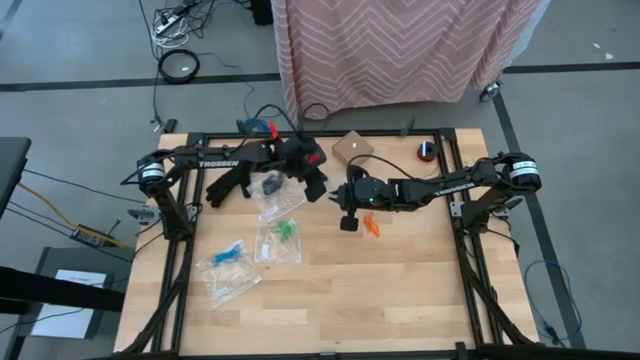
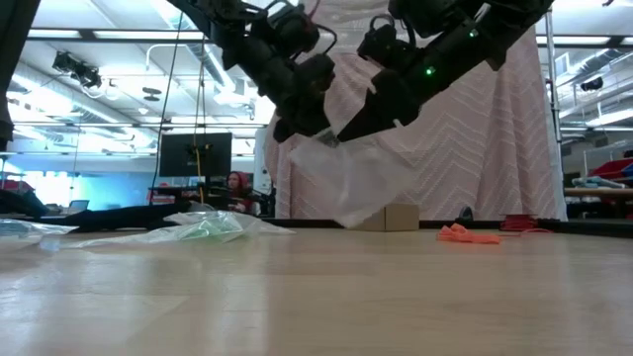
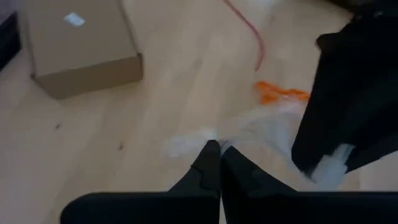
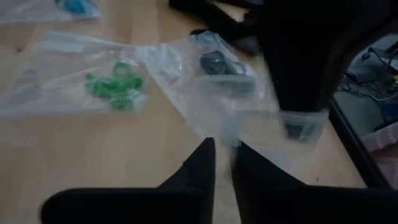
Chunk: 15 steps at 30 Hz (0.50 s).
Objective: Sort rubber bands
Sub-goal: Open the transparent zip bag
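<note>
The left gripper (image 3: 219,152) is pinched shut on the top edge of a clear bag (image 2: 346,178), holding it up above the table so its mouth hangs within reach of the other arm. The right gripper (image 4: 224,155) sits just beside that same edge with its fingers a little apart; we cannot tell whether it grips the plastic or has just let go. We judge the two arms are working together to hold this bag open, most likely for the orange bands.

Largest first, we see the wooden table (image 1: 400,290), then a small cardboard box (image 1: 352,148) near its far edge. Three more clear bags lie flat on the left half: one with black bands (image 1: 272,184), one with green bands (image 1: 286,230) and one with blue bands (image 1: 228,254). These sit close to each other, one colour per bag, so we take them as already sorted. The orange rubber bands (image 1: 371,226) lie loose in a small heap on the bare wood, just beside the right gripper and below the raised bag.

Much is hard to make out. From above, both grippers hide the raised bag almost wholly. The plastic is blurred in both wrist views, so we cannot say if its mouth is open. We cannot count the bands.
</note>
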Tool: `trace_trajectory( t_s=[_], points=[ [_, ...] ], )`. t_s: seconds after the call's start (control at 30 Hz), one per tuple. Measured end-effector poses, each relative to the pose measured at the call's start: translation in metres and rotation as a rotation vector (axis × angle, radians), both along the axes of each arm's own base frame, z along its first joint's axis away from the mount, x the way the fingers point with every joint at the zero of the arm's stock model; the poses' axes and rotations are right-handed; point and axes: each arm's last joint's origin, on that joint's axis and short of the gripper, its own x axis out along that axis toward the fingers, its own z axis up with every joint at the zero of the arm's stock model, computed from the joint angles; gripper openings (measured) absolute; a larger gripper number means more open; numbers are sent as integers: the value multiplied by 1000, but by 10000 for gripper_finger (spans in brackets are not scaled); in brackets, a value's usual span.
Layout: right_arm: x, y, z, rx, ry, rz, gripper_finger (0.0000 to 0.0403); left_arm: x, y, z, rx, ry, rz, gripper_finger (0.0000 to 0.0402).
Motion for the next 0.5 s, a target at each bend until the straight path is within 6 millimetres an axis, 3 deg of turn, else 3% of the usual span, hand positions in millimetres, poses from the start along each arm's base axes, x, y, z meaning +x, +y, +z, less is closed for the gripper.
trace_trajectory(
  t_s=[0.3,0.5],
  points=[
    [-2,7,-2,18,29,8,124,-7,9,-2,2,46,28,1],
    [-13,9,6,-90,68,-95,159,-12,18,-4,70,96,100,1]
  ],
)
